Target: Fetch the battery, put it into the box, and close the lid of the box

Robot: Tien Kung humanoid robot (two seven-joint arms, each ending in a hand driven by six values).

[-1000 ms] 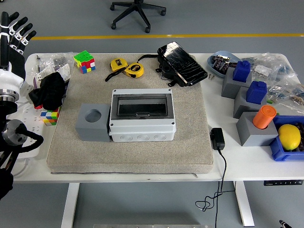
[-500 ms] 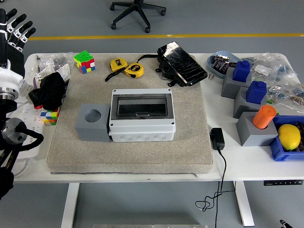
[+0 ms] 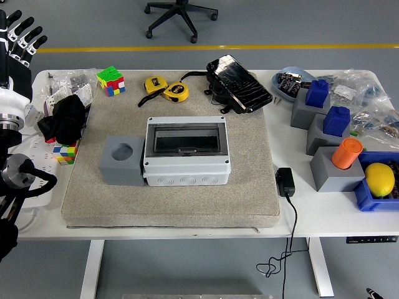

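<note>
I see a yellow lemon (image 3: pixel 379 179) in a blue plastic bin (image 3: pixel 365 194), and two yellow tape measures (image 3: pixel 166 88) on the worktop (image 3: pixel 324 218).

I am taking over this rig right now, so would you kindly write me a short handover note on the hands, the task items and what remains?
Left hand: raised at the far left edge of the table, fingers spread, holding nothing.
Right hand: only a fingertip in view, at the bottom right edge.
Grey plastic box with dark transparent lid: centre of the beige mat, lid down.
Batteries: what look like some lie in the blue bowl at the far right; too small to be sure.
Done: nothing visible.
Left: fetch a battery, open the lid, put the battery in, close the lid.
</note>
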